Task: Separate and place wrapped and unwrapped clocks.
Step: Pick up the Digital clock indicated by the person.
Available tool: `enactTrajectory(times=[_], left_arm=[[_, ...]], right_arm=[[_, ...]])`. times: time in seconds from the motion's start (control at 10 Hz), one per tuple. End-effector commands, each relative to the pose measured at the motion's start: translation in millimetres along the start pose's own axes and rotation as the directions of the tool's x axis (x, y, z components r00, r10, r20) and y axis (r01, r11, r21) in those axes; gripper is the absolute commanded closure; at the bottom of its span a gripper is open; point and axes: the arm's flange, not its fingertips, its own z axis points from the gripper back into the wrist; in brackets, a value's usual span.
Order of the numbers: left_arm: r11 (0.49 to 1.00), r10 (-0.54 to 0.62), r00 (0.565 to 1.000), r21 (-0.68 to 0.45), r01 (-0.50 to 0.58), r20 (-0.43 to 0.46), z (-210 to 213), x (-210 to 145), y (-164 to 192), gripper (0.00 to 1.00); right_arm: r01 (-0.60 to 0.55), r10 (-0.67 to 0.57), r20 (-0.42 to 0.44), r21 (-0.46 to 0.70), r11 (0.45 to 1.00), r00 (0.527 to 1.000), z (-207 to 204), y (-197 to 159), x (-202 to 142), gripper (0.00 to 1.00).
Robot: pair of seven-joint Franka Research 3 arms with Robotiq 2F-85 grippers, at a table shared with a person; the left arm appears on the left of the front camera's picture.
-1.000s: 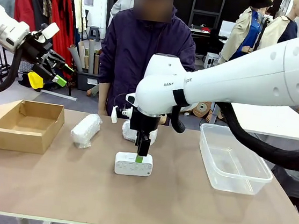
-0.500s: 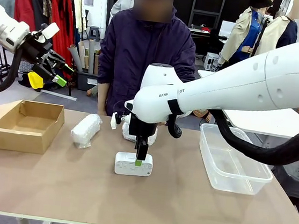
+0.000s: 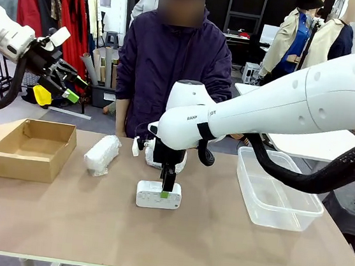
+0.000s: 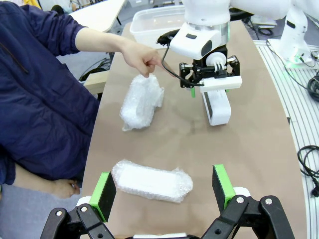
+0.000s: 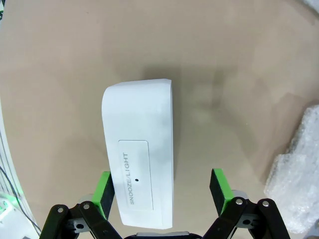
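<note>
Right hand [image 5: 161,191] is spread wide and pinches nothing. It sits low over the bare clock [image 5: 139,159], with its pads on either side of the clock's narrow width. The clock is off-centre in the gap: close to one pad, well clear of the other. Can't tell whether the near pad touches it. The clock lies flat in the middle of the surface [image 3: 90,226], snooze bar up.

Left hand [image 4: 163,191] is also spread and empty, held high off the left end. It looks down at the first wrapped bundle [image 4: 152,181], which lies on the surface. The second wrapped bundle [image 4: 142,102] lies just beyond the right arm, on the person's side. The person's hand [image 4: 143,59] is at its far edge.

The cardboard box [image 3: 31,148] is at the left end and the clear plastic bin [image 3: 277,197] at the right end. Nothing looks sorted yet.

Step, as I read it: pre-grasp on the unwrapped clock.

Next move needs:
- A small sideways shift so the clock centres between the pads.
- A bit more descent so the pads bracket the side walls, not the rounded top edge.
- A square close across the narrow width; smooth plastic could skid or twist if it's caught off-centre.
- A straight lift, then a carry.

The bin is on this arm's side, so it's the likely drop. Which container takes which kind isn't shown.
</note>
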Motion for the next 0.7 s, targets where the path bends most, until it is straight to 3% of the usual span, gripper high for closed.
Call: enactTrajectory(times=[0.0,0.5,0.6], left_arm=[[1.000,-0.001,1.000,0.003,0.001,0.000,0.8,0.3,0.4,0.00],[1.000,-0.001,1.000,0.003,0.001,0.000,0.8,0.3,0.4,0.00],[1.000,-0.001,1.000,0.003,0.001,0.000,0.8,0.3,0.4,0.00]], right_arm=[[0.006,-0.006,-0.003,-0.022,1.000,1.000,-1.4,-6.3,4.7,0.00],[-0.051,0.051,0.003,-0.010,0.999,0.999,-9.3,0.2,8.0,0.00],[-0.062,0.062,0.007,0.000,0.998,0.998,-9.1,0.7,7.9,0.20]])
